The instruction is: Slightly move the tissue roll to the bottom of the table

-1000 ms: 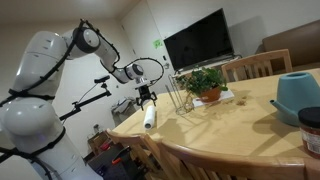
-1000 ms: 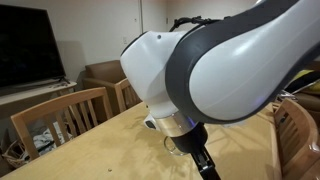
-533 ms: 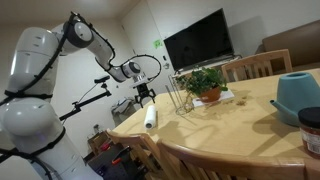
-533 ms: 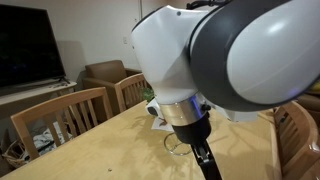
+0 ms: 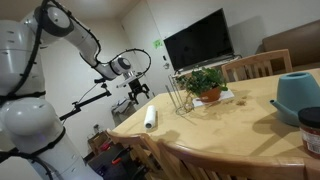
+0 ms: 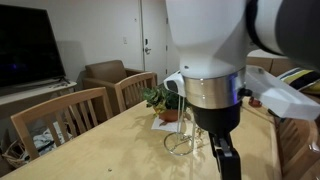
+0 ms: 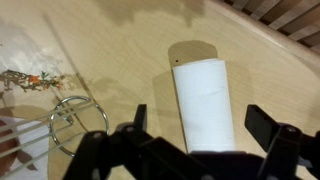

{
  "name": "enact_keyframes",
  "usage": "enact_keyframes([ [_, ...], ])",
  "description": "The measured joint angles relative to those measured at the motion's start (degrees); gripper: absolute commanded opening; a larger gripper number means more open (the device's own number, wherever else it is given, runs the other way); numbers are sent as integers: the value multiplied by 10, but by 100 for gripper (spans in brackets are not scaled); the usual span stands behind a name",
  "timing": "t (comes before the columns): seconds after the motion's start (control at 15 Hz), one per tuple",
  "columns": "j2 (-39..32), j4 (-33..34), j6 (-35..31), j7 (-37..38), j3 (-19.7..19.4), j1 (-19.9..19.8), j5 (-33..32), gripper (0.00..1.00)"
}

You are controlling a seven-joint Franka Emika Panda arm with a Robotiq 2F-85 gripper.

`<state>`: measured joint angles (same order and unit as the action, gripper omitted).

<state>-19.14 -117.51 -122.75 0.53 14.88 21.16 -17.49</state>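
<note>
- A Franka arm holds its gripper (image 5: 139, 91) in the air over the near end of a light wooden dining table (image 5: 240, 122), seen in an exterior view of a living room.
- The gripper's fingers are spread wide and hold nothing. In the wrist view the two dark fingertips (image 7: 139, 116) stand on either side of the tissue roll (image 7: 205, 100), clear of it.
- The tissue roll (image 5: 150, 119) lies on its side on the tabletop close to the rounded table edge, below the gripper and apart from it.
- The wrist view shows the roll as a plain white cylinder with its shadow thrown on the wood just past its far end. The table's curved rim and the slats of a wooden chair (image 7: 292, 12) run across the upper right corner.
- A thin wire rack (image 5: 178, 96) stands on the table between the roll and a potted plant (image 5: 206, 82). Its ring base (image 7: 74, 122) appears to the left of the roll in the wrist view, near a white sheet with a flowering sprig over it.
- Further along the table sit a teal container (image 5: 297, 94) and a jar with a black lid (image 5: 310, 130).
- A flat-screen television (image 5: 198, 40) stands dark against the wall behind the table.
- From the opposite side, in an exterior view, the robot's white and grey body (image 6: 215, 60) fills much of the picture, with the plant (image 6: 163, 100) and wire rack (image 6: 181, 146) partly visible behind it.
</note>
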Motion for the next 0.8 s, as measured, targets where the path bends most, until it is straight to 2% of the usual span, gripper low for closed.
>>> enact_keyframes([
  [0.47, 116, -169, -138, 105, -15, -23, 0, 100],
  [0.67, 154, -232, -196, 113, -21, -39, 0, 100],
  [0.8, 166, -253, -212, 112, -22, -46, 0, 100],
])
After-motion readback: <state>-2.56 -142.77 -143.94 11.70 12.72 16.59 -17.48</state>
